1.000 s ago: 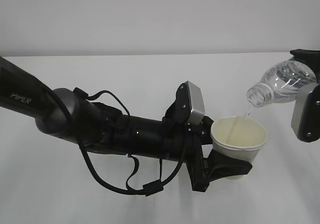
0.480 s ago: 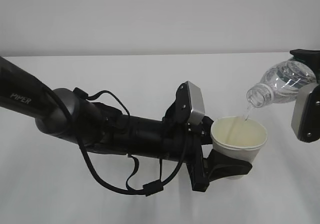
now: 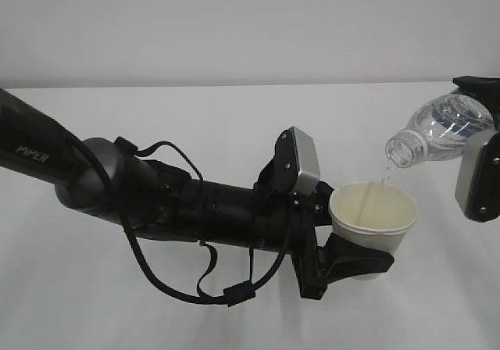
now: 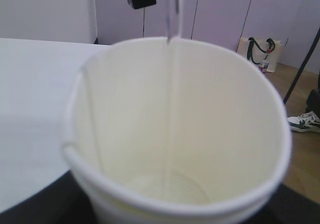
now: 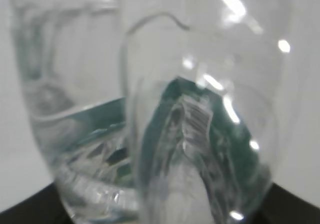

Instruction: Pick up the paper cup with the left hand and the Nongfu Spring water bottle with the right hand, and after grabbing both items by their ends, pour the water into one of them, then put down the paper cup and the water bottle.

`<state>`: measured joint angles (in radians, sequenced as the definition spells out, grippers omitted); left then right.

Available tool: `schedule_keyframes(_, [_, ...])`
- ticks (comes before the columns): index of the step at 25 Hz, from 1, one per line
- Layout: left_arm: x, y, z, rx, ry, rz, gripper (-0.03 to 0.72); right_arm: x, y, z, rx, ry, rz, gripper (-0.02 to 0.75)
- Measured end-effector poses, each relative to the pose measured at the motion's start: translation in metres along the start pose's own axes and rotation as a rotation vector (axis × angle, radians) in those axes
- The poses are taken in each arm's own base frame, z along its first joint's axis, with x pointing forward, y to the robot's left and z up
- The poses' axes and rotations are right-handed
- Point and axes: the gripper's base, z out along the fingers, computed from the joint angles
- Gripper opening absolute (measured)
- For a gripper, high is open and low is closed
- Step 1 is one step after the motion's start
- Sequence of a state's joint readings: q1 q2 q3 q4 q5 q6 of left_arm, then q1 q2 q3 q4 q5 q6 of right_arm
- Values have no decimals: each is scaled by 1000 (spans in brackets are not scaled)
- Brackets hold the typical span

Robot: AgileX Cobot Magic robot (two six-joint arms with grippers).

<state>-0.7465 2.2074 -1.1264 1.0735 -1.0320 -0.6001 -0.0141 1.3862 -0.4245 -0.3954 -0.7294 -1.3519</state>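
Exterior view shows the left hand (image 3: 344,244), on the thick black arm marked "PIPER", clamped around the lower body of the paper cup (image 3: 373,213), which it holds upright in the air above the white tabletop (image 3: 234,116), right of the middle. Loose black cables hang under the arm, and a grey camera box (image 3: 301,161) sits just behind the cup. At the right edge, the right hand (image 3: 478,143) is clamped on the Nongfu Spring water bottle (image 3: 437,135), which is tipped with its open neck pointing down and to the left, just above the cup's far rim. A thin stream of the water (image 3: 386,174) falls from the neck into the cup. Left wrist view looks straight into the paper cup (image 4: 175,134): the pale cream inside fills most of the picture, the water (image 4: 172,14) runs down as a narrow clear thread past the far rim, and a little of it lies in the bottom. Right wrist view is filled by the bottle (image 5: 165,134) seen very close and blurred, with clear ribbed plastic and the dark green label showing through.
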Motion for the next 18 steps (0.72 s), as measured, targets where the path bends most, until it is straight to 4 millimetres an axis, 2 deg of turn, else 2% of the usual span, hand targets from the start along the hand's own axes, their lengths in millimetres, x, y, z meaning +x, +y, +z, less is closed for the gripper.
schedule_keyframes(18, [0,0,0,-4,0,-2,463,0,0,0,2,0,-3,436])
